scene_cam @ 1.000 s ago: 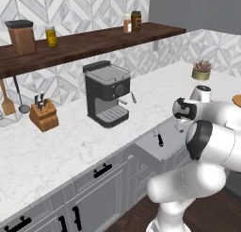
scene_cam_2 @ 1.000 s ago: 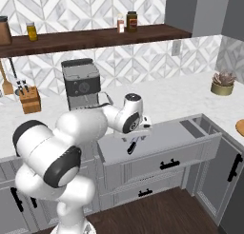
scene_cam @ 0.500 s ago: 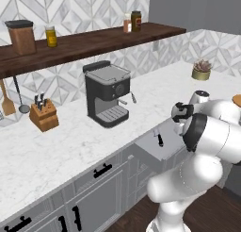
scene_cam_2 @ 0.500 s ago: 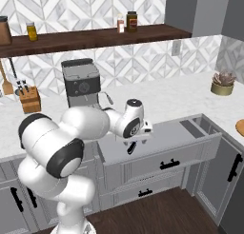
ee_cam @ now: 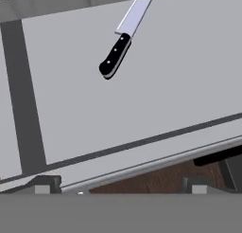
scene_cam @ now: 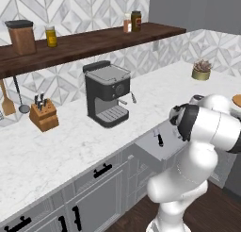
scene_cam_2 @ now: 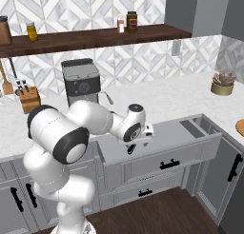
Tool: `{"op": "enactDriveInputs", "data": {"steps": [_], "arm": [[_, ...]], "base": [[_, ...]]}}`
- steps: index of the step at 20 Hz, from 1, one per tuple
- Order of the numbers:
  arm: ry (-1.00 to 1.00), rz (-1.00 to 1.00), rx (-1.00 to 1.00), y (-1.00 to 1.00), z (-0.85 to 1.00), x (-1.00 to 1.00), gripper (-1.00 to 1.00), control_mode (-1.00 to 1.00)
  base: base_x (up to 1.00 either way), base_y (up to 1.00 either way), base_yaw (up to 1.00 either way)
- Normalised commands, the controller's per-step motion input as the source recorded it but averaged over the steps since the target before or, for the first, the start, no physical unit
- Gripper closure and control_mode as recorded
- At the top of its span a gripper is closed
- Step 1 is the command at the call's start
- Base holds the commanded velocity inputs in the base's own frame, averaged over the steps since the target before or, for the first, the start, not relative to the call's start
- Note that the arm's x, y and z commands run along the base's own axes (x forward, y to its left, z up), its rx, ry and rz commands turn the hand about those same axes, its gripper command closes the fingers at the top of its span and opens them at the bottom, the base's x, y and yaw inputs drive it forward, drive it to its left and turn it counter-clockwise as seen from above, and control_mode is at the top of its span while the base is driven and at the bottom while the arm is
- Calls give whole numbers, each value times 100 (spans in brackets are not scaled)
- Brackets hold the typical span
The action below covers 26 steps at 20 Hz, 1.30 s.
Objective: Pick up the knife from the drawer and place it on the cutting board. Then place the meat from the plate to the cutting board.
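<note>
Gripper hangs over the front part of the open drawer, and going by the hand view its two tips sit wide apart with nothing between them, so open and empty. Further in lies the knife, flat on the bare grey floor toward the back, blade running away under the table edge. Looks light, stiff and thin, probably slippery on that smooth floor — I'd pinch the black handle across its width, not the blade.
</note>
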Motion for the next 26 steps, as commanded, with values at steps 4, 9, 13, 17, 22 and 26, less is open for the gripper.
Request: {"op": "enactDriveInputs", "data": {"steps": [4,9,13,17,22,26], "arm": [[0,0,0,-10,-26,32,-100,-100],[0,0,1,-10,-24,26,-100,-100],[0,0,1,-9,-21,20,-100,-100],[0,0,0,-8,-20,35,-100,-100],[0,0,0,-6,-21,31,-100,-100],[0,0,1,-18,-32,1,-100,-100]], "base": [[0,0,0],[0,0,0],[0,0,0],[0,0,0],[0,0,0],[0,0,0]]}}
